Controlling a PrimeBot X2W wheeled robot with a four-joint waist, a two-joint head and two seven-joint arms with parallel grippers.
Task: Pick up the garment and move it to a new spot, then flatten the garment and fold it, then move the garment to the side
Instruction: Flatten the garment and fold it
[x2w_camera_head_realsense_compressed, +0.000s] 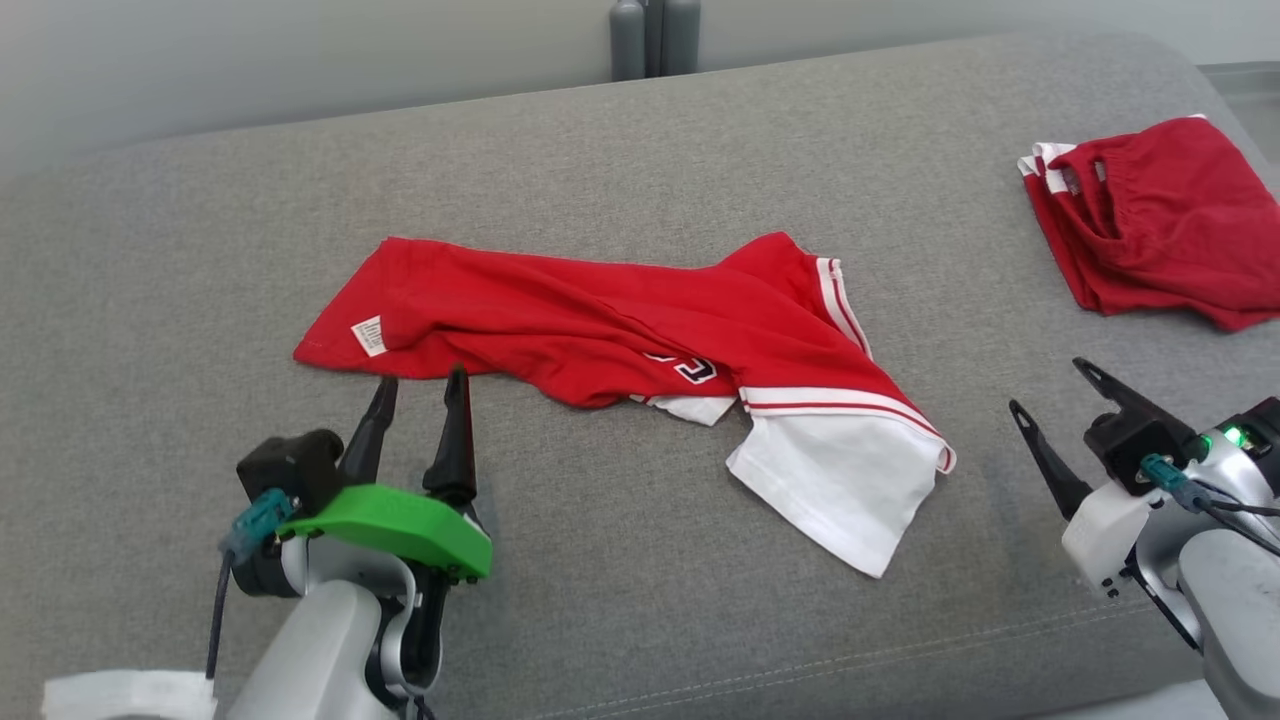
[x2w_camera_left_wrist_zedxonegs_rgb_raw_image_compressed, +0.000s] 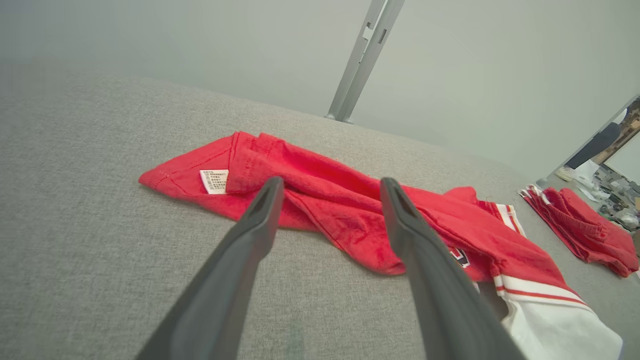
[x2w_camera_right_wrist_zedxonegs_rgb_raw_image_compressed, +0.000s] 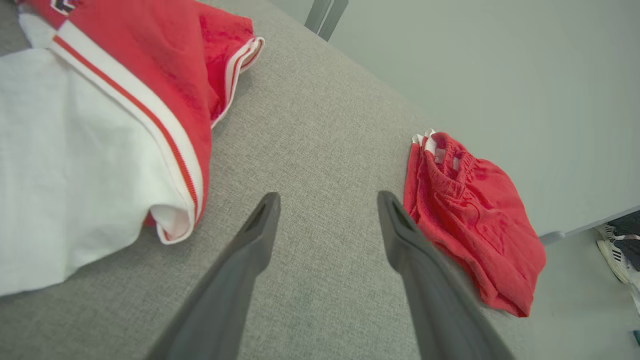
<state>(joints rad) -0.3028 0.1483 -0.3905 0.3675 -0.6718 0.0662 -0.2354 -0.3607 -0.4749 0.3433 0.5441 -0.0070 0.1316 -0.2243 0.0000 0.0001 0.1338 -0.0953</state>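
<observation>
The garment (x2w_camera_head_realsense_compressed: 600, 320) is a red shirt with white, red-striped sleeves, lying crumpled across the middle of the grey cushioned surface (x2w_camera_head_realsense_compressed: 700, 150); a white label shows near its left end. In the left wrist view the garment (x2w_camera_left_wrist_zedxonegs_rgb_raw_image_compressed: 340, 210) lies just past my fingertips. My left gripper (x2w_camera_head_realsense_compressed: 420, 385) stands open right at the garment's near left edge, nothing between its fingers. To the right of the white sleeve (x2w_camera_head_realsense_compressed: 840, 480), my right gripper (x2w_camera_head_realsense_compressed: 1050, 385) is open and empty, apart from the cloth. The right wrist view shows that sleeve (x2w_camera_right_wrist_zedxonegs_rgb_raw_image_compressed: 75, 150) at the left.
A second red garment (x2w_camera_head_realsense_compressed: 1160, 220) with an elastic waistband lies bunched at the far right of the surface, also in the right wrist view (x2w_camera_right_wrist_zedxonegs_rgb_raw_image_compressed: 475, 215). A grey post (x2w_camera_head_realsense_compressed: 655, 35) stands behind the far edge. A person's shoe (x2w_camera_right_wrist_zedxonegs_rgb_raw_image_compressed: 617, 250) shows on the floor beyond.
</observation>
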